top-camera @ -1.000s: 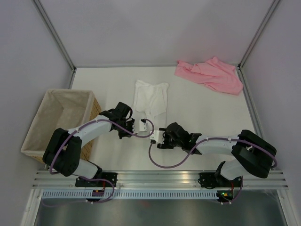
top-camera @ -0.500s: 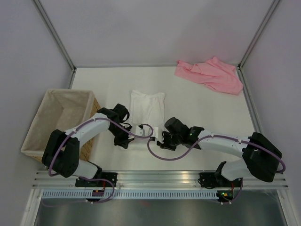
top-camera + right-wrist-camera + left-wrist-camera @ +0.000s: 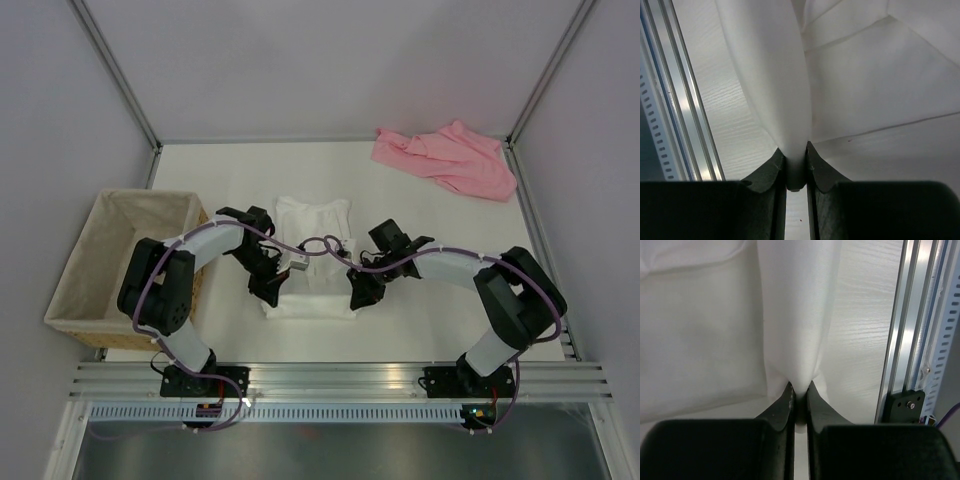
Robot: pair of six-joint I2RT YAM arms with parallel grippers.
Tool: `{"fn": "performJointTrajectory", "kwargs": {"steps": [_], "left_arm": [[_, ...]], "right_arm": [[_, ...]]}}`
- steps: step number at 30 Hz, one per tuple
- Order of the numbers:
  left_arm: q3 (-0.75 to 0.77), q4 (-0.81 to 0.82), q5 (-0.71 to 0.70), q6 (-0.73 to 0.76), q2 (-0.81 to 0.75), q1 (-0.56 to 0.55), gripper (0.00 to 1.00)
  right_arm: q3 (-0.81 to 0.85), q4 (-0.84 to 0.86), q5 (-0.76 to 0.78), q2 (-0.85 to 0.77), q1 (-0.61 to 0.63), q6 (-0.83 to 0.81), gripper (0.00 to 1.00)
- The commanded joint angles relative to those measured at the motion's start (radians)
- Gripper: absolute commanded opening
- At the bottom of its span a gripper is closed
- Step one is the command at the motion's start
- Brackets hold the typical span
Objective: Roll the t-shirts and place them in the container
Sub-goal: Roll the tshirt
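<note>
The white t-shirt (image 3: 313, 215) lies lengthwise in the middle of the table, its near end spread toward the front. My left gripper (image 3: 272, 290) is shut on a pinched fold at the shirt's left edge; in the left wrist view (image 3: 799, 392) the white cloth (image 3: 795, 315) rises from between the closed jaws. My right gripper (image 3: 360, 295) is shut on a fold at its right edge, as the right wrist view (image 3: 795, 159) shows, with cloth (image 3: 775, 75) between the jaws. The pink t-shirt (image 3: 447, 158) lies crumpled at the far right corner.
A cloth-lined wicker basket (image 3: 120, 265) stands at the table's left edge beside the left arm. The metal rail (image 3: 340, 378) runs along the near edge; it also shows in the left wrist view (image 3: 905, 340) and the right wrist view (image 3: 670, 100).
Both grippers moved slightly toward the near edge at the white t-shirt's two sides. The shirt now reaches farther toward the near edge and lies wider at its near end.
</note>
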Motion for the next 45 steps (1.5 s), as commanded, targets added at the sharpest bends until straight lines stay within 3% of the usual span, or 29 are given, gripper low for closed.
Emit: {"fn": "performJointTrajectory", "kwargs": {"steps": [1, 6, 9, 12, 14, 19, 23, 26, 28, 29, 30, 33, 37, 40, 45], "left_arm": [[0.017, 0.006, -0.020, 0.031, 0.024, 0.033, 0.10], [0.018, 0.065, -0.035, -0.015, 0.029, 0.048, 0.31], [0.043, 0.068, -0.023, -0.041, 0.027, 0.054, 0.39], [0.048, 0.065, -0.017, -0.066, 0.021, 0.053, 0.40], [0.038, 0.065, -0.026, -0.069, 0.022, 0.053, 0.38], [0.063, 0.077, -0.042, -0.144, 0.070, 0.053, 0.08], [0.077, 0.103, -0.066, -0.176, 0.095, 0.057, 0.05], [0.092, 0.105, -0.066, -0.184, 0.104, 0.070, 0.02], [0.106, 0.090, -0.045, -0.181, 0.108, 0.071, 0.02], [0.110, 0.085, -0.036, -0.182, 0.111, 0.071, 0.02], [0.115, 0.080, -0.020, -0.185, 0.116, 0.071, 0.02], [0.118, 0.071, -0.012, -0.190, 0.127, 0.071, 0.02], [0.126, 0.073, -0.025, -0.204, 0.136, 0.073, 0.02], [0.126, 0.074, -0.020, -0.205, 0.130, 0.073, 0.02], [0.127, 0.076, -0.035, -0.201, 0.134, 0.073, 0.02]], "right_arm": [[0.035, -0.094, -0.056, 0.052, -0.039, 0.011, 0.13], [0.036, -0.068, -0.065, 0.069, -0.114, 0.051, 0.37], [0.038, -0.046, -0.086, 0.072, -0.117, 0.063, 0.40], [0.021, 0.000, -0.093, 0.069, -0.117, 0.108, 0.43], [0.020, 0.004, -0.111, 0.069, -0.119, 0.120, 0.45], [-0.002, 0.041, -0.125, 0.038, -0.120, 0.155, 0.46], [0.030, -0.044, -0.068, 0.031, -0.130, 0.140, 0.47], [0.017, -0.046, 0.010, -0.084, -0.139, 0.090, 0.48], [-0.040, 0.022, 0.068, -0.245, -0.134, 0.025, 0.57], [-0.062, 0.050, 0.113, -0.299, -0.107, -0.005, 0.74], [-0.112, 0.079, 0.251, -0.392, -0.078, -0.080, 0.76], [-0.203, 0.207, 0.544, -0.480, 0.108, -0.180, 0.76], [-0.218, 0.225, 0.787, -0.421, 0.403, -0.271, 0.75], [-0.226, 0.257, 0.896, -0.339, 0.513, -0.300, 0.75], [-0.234, 0.339, 0.990, -0.235, 0.541, -0.313, 0.76]]}}
